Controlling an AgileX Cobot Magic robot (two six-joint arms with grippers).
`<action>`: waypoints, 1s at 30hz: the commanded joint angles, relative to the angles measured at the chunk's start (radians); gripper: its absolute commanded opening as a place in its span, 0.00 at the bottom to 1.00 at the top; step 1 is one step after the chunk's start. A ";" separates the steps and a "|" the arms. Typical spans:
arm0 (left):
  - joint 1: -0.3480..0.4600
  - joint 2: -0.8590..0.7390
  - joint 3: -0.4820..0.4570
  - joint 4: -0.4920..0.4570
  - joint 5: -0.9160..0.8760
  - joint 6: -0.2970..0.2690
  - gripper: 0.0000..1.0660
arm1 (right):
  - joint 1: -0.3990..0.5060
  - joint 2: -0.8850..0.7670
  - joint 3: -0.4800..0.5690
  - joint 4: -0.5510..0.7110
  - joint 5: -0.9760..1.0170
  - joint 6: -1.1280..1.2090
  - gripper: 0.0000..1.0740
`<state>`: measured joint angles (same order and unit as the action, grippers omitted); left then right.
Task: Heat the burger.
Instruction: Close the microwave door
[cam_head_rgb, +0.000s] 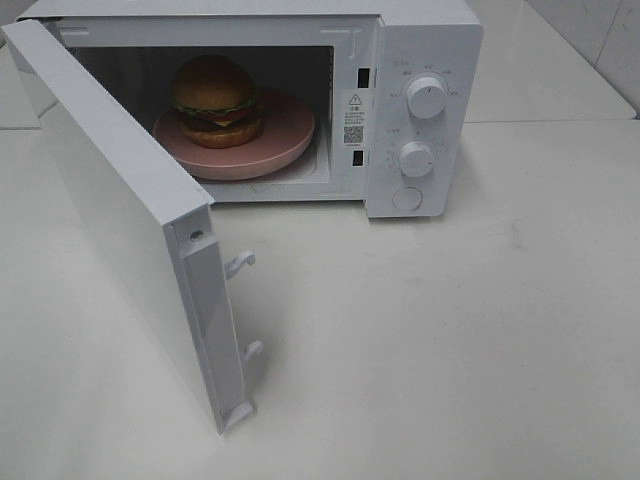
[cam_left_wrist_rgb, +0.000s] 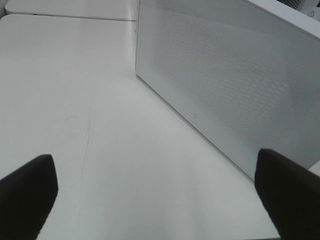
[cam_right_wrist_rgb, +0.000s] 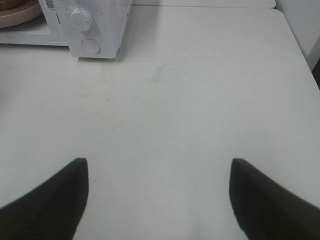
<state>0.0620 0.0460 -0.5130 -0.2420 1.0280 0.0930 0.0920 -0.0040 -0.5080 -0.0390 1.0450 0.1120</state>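
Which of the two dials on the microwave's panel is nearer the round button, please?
The lower dial, just above the round button; the upper dial sits farther up.

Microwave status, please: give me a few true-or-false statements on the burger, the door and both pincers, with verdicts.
1. The burger sits on the pink plate inside the microwave. True.
2. The microwave's door is shut. False: it stands swung wide open.
3. The left pincer is clamped on the door. False: it is open, with only bare table between its fingers and the door off to one side.
4. The right pincer is open and holds nothing. True.
5. The microwave's front panel carries two round knobs. True.
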 joint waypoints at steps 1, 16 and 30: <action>0.005 0.067 -0.019 0.021 -0.069 0.008 0.91 | -0.007 -0.025 0.002 0.001 -0.009 -0.012 0.70; 0.005 0.313 -0.001 0.025 -0.326 0.011 0.29 | -0.007 -0.025 0.002 0.001 -0.009 -0.012 0.70; 0.005 0.523 0.140 -0.076 -0.806 0.169 0.00 | -0.007 -0.025 0.002 0.001 -0.009 -0.012 0.70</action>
<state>0.0620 0.5390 -0.4110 -0.2650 0.3490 0.2150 0.0920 -0.0040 -0.5080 -0.0390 1.0450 0.1120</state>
